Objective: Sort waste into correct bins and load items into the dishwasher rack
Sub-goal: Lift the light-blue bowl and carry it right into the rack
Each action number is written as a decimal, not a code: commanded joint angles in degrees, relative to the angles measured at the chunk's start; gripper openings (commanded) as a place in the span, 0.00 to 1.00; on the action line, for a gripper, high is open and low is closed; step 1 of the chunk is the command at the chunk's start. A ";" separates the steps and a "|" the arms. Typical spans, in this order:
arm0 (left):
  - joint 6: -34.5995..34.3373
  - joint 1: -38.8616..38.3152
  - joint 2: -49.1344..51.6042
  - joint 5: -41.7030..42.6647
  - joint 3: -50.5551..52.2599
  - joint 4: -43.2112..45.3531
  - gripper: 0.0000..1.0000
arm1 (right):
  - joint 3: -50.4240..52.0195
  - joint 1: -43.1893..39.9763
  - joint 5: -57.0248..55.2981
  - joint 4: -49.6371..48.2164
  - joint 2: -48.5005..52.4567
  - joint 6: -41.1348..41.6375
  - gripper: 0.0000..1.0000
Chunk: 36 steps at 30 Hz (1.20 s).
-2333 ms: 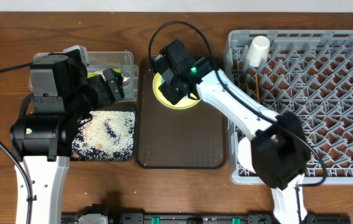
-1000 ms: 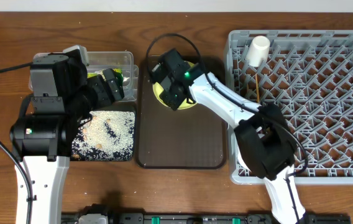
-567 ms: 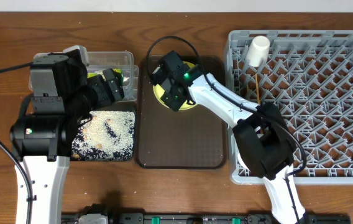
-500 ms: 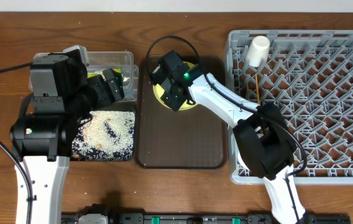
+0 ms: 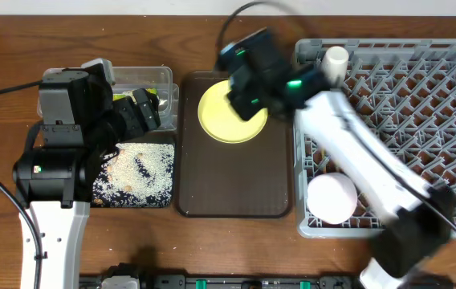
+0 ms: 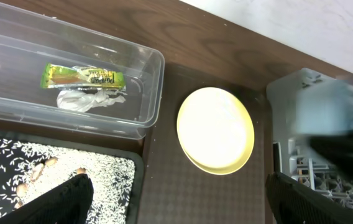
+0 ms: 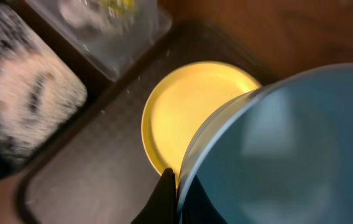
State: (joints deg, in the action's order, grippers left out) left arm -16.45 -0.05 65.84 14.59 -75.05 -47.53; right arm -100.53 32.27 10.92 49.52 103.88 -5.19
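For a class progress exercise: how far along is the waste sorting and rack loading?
Done: the yellow-green snack wrapper and crumpled white napkin lie in the clear plastic tub; white rice scraps cover the black tray; a small white cup and white bowl sit in the grey dishwasher rack. In hand: the right gripper pinches the light blue bowl. Left: the yellow plate, on the dark brown serving tray.

- Clear tub point(image 6: 145, 74) holds snack wrapper point(image 6: 83, 77) and crumpled napkin point(image 6: 89, 99), touching.
- Black tray point(image 6: 136, 169): rice point(image 6: 40, 165) scattered inside.
- Yellow plate point(image 6: 215, 129) lies flat on brown serving tray point(image 6: 164, 193).
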 commanded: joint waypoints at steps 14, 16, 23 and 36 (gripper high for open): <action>0.55 0.26 0.07 -0.74 -0.50 0.04 0.92 | 5.95 -32.09 72.24 9.05 -4.87 -19.61 0.01; 0.55 0.26 0.07 -0.74 -0.50 0.04 0.92 | 9.31 -34.67 76.06 9.09 -4.87 -22.56 0.01; 0.55 0.26 0.07 -0.74 -0.50 0.04 0.92 | 24.96 -40.81 78.38 4.70 -4.85 -30.25 0.01; 0.55 0.26 0.07 -0.74 -0.50 0.07 0.92 | 38.99 -42.86 78.38 -8.28 -4.85 -30.25 0.02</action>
State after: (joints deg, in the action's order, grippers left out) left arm -16.45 -0.05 65.87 14.59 -75.05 -47.53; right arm -62.87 -10.26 86.65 41.80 99.00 -33.87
